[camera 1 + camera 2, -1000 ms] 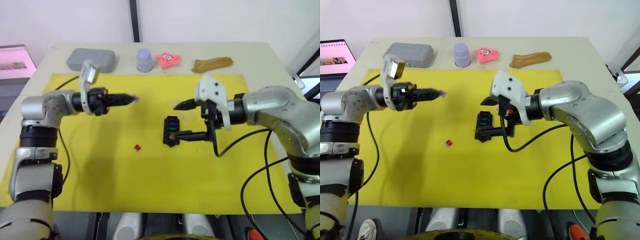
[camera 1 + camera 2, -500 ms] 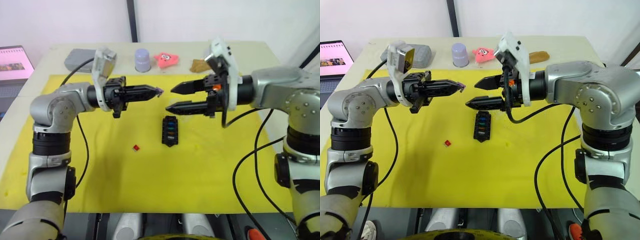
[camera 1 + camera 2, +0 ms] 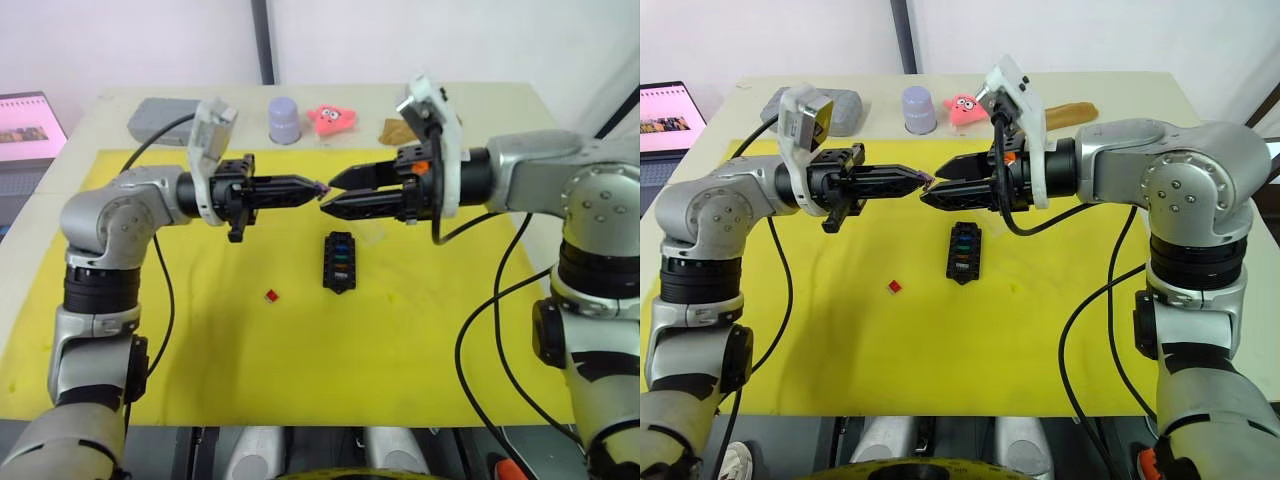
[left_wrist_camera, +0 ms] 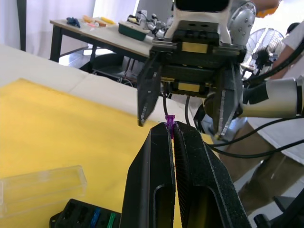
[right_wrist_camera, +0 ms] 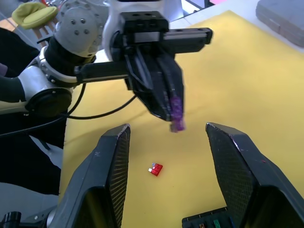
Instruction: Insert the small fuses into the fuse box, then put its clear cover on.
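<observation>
Your left gripper [image 3: 318, 187] pinches a purple fuse [image 4: 169, 121]; right gripper [image 3: 328, 189] is half open. Fuse box [image 3: 341, 260] partly filled. Red fuse [image 3: 272, 295] and clear cover [image 4: 42, 183] still wait.

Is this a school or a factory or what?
Probably a robot lab or workshop. A yellow mat covers a table, a laptop sits beside it, and another workbench with tools stands behind.

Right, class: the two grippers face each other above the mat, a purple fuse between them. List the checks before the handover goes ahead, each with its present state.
1. Left gripper shut on the purple fuse: ok.
2. Right gripper open either side of the fuse: ok.
3. Fuse box upright on the yellow mat: ok.
4. Free slot left in the box: ok.
5. Red fuse still loose on the mat: ok.
</observation>
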Controlling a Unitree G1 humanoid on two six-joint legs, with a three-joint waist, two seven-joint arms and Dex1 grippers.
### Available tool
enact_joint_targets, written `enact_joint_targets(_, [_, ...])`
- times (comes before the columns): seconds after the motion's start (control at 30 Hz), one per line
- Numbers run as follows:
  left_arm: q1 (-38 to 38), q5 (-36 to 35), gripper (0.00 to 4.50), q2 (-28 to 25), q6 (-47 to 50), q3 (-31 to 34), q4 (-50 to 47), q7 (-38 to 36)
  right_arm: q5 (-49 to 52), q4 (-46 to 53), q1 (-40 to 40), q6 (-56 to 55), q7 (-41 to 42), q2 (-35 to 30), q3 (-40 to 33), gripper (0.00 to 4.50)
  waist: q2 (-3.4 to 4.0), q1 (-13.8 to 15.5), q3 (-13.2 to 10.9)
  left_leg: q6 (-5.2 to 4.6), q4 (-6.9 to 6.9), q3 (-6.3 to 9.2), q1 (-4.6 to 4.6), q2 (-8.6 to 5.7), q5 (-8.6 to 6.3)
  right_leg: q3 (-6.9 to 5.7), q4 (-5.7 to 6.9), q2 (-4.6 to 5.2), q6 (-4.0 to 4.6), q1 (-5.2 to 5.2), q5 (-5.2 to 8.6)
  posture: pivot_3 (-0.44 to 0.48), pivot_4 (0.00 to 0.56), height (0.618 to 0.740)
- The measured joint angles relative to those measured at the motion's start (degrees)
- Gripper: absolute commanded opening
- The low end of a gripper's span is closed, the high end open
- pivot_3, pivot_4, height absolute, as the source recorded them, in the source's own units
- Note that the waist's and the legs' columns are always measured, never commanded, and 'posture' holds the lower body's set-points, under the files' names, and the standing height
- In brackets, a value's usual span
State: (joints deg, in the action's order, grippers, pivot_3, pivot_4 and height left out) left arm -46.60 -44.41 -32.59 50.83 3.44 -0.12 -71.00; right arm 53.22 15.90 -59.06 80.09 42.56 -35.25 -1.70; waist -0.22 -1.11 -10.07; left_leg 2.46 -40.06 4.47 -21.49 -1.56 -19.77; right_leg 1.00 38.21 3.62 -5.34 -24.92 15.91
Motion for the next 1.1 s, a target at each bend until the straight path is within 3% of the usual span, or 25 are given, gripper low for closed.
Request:
enact_joint_targets(0.07, [0.5,0.0,0.00,-0.1,-0.2,0.0,0.0,0.0,0.1,-0.1,-0.2,0.0,-0.1,0.0,0.0,0.94,0.00,0.0,0.0,0.00,0.00,0.00,0.00,0.00,0.00,0.00,0.00,-0.01,0.00,0.00,0.00,0.000,0.150,0.740])
enact_joint_targets(0.87, [1.0,0.0,0.00,-0.5,-1.3,-0.4,0.0,-1.1,0.9,-0.1,-0.7,-0.5,-0.6,0.1,1.3,0.94,0.00,0.0,0.0,0.00,0.01,0.00,0.00,0.00,0.00,0.00,-0.01,-0.01,0.00,0.00,0.00,0.000,0.150,0.740])
enact_joint_targets(0.97, [1.0,0.0,0.00,-0.5,-1.4,-0.4,0.0,-1.4,0.8,-0.1,-0.7,-0.5,-0.6,0.0,1.4,0.02,0.00,0.0,0.0,0.00,0.01,0.00,-0.01,0.00,0.00,0.00,-0.02,-0.01,0.00,0.00,0.00,0.000,0.150,0.740])
enact_joint_targets(1.1, [1.1,-0.1,0.00,-0.8,-1.7,-0.4,0.1,-1.6,0.7,-0.1,-0.6,-0.6,-0.6,-0.2,1.4,0.02,0.00,0.0,0.0,0.00,0.02,0.01,-0.01,0.00,0.00,0.00,-0.02,-0.01,0.00,0.00,0.00,0.000,0.150,0.740])
